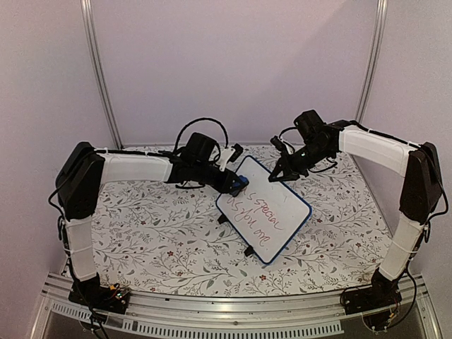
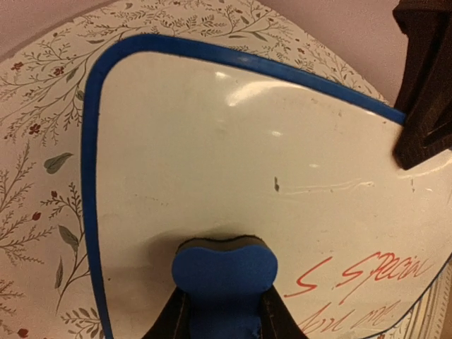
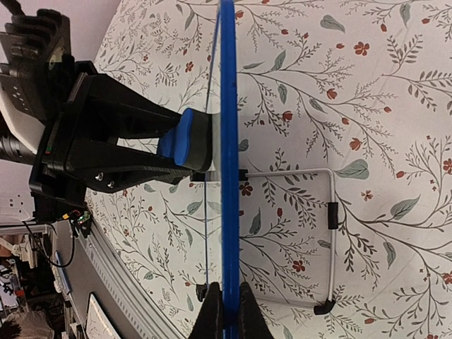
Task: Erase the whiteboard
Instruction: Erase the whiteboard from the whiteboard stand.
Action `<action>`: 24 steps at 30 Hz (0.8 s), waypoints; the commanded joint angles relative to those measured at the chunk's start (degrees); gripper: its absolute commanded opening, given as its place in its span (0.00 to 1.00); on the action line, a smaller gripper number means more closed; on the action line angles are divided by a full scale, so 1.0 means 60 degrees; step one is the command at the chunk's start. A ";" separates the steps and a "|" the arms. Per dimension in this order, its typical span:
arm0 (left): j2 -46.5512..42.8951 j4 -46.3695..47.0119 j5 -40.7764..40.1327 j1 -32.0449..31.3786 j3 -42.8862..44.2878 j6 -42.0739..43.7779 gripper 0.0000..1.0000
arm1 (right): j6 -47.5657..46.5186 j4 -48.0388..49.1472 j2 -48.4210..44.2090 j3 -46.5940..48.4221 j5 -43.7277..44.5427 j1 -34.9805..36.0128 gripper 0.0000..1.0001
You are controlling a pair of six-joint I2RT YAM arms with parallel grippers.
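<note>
1. One whiteboard [image 1: 265, 210] with a dark blue frame stands on the table, propped at a tilt, in the middle between the two arms.
2. One white wire stand [image 3: 311, 171] reaches out from the board's back. The top view shows two small black feet [image 1: 248, 251] at the board's lower edge.
3. Two lines of red handwriting [image 2: 367, 274] cross the board's lower half. The upper half is mostly bare white.
4. One blue eraser [image 2: 224, 272] lies with its dark pad flat against the writing face, near the board's upper corner.
5. The left gripper [image 1: 236, 182] is closed on the eraser, one finger on each side of the blue block.
6. The right gripper [image 3: 227, 311] is pinched narrowly on the board's blue frame, one finger on the front and one on the back.
7. One floral cloth [image 1: 162, 240] with leafy sprigs and small red flowers covers the table under the board.
</note>
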 commanded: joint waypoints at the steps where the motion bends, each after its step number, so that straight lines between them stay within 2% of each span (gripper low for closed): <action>1: 0.0074 -0.0442 -0.0443 -0.0126 -0.0689 0.0049 0.00 | -0.0388 -0.0580 0.0137 -0.0335 0.0131 0.0237 0.00; 14: -0.0328 0.0630 0.0563 0.0138 -0.1983 -0.0715 0.00 | -0.0386 -0.0607 0.0057 -0.0378 0.0135 0.0237 0.00; 24: -0.0446 0.0659 0.0608 0.0140 -0.2039 -0.0589 0.00 | -0.0393 -0.0570 0.0050 -0.0394 0.0120 0.0237 0.00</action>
